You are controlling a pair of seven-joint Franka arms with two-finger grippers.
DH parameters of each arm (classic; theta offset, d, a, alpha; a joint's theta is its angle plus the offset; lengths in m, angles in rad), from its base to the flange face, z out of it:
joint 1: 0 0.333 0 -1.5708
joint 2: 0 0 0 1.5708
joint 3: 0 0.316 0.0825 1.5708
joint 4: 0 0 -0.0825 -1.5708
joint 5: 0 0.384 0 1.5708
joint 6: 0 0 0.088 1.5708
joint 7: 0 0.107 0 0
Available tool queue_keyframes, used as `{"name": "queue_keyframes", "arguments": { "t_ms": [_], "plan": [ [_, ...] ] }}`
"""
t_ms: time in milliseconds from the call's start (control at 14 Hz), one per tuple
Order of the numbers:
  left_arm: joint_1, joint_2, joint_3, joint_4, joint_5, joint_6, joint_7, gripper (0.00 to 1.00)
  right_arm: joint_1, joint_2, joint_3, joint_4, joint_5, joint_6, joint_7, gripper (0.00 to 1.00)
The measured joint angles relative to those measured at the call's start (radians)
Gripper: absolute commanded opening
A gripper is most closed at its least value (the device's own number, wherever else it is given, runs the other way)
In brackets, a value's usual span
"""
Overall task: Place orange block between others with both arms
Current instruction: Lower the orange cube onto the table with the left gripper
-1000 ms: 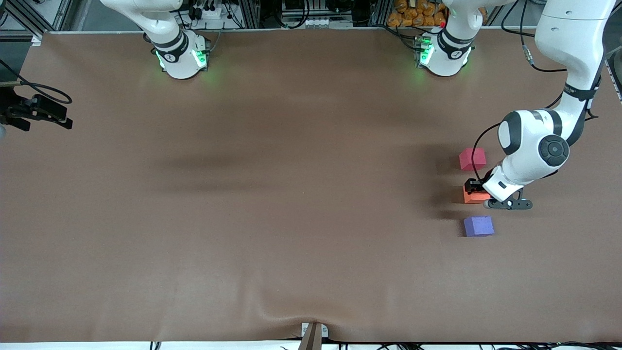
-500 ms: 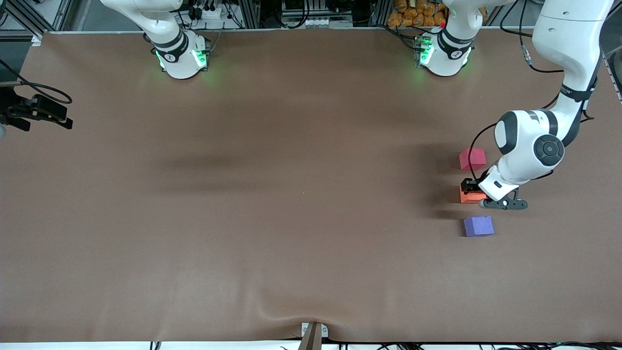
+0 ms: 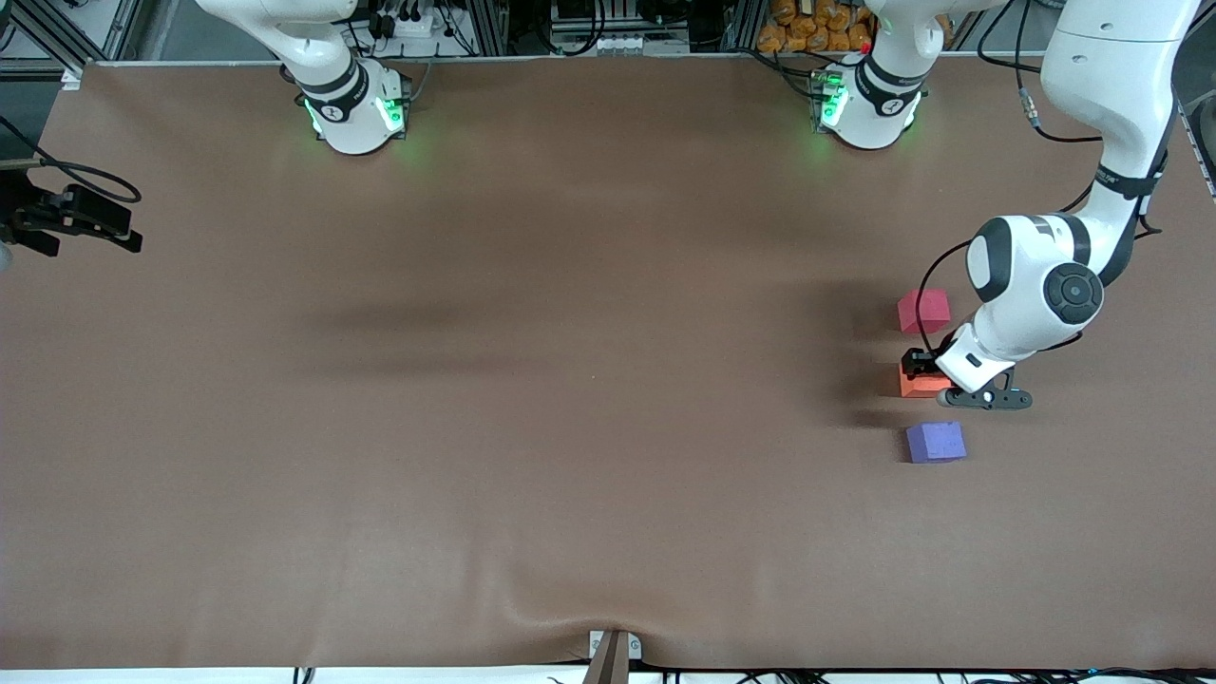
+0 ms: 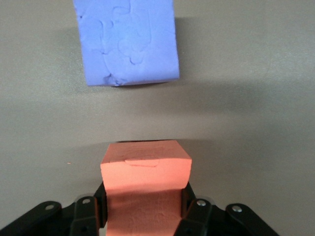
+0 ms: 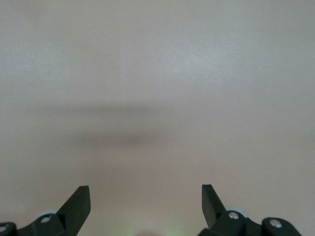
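The orange block [image 3: 918, 385] sits in the gap between the red-pink cube [image 3: 923, 311] and the purple-blue cube [image 3: 936, 443], toward the left arm's end of the table. My left gripper [image 3: 921, 370] is shut on it. In the left wrist view its black fingers [image 4: 191, 204] press both sides of the orange block [image 4: 145, 167], with the purple-blue cube [image 4: 127, 42] a short gap away. I cannot tell whether the block rests on the table. My right gripper [image 5: 145, 189] hangs open over bare table, holding nothing.
The brown table cover [image 3: 570, 427] has a small wrinkle at its near edge. My black right gripper, with a cable [image 3: 66, 220], hangs high above the table toward the right arm's end. The arm bases [image 3: 356, 109] stand along the table's farthest edge.
The left arm carried the orange block slightly toward the right arm's end of the table, then held still. The other two cubes and the right gripper did not move.
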State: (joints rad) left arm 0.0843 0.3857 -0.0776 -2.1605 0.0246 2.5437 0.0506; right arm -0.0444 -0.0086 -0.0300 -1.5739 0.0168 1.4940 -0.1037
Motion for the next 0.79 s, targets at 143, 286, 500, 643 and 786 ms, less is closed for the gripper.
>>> {"name": "queue_keyframes", "arguments": {
  "t_ms": [143,286,500,643,786],
  "plan": [
    [0.01,0.002,0.0,-0.001,0.0,0.002,0.0,0.16,0.0,0.0,0.0,0.0,0.0,0.0,0.0,1.0],
    [0.013,0.01,0.0,-0.001,0.0,0.012,0.002,0.17,0.0,0.0,0.0,0.0,0.0,0.0,0.0,1.0],
    [0.013,0.012,0.0,-0.001,0.0,0.016,0.004,0.33,0.0,0.0,0.0,0.0,0.0,0.0,0.0,1.0],
    [0.013,0.012,0.0,-0.001,0.0,0.016,0.005,1.0,0.0,0.0,0.0,0.0,0.0,0.0,0.0,1.0],
    [0.012,0.013,-0.003,-0.001,0.0,0.019,0.005,1.0,0.0,0.0,0.0,0.0,0.0,0.0,0.0,1.0]
  ]
}}
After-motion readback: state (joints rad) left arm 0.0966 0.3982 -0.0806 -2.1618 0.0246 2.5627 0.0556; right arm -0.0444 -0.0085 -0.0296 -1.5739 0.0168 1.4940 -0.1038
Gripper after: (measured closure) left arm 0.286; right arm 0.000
